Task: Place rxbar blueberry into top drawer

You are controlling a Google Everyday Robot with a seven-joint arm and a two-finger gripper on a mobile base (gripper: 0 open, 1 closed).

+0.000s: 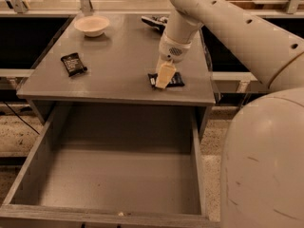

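The rxbar blueberry, a small dark navy bar with white lettering, lies flat on the grey cabinet top near its front right. My gripper reaches straight down from the arm and sits on or just over the bar's left half, hiding part of it. The top drawer is pulled wide open below the cabinet top. Its flat grey bottom holds nothing.
A black wrapper with white print lies at the left of the top. A white bowl stands at the back left, and a dark object lies at the back. My own pale body fills the right.
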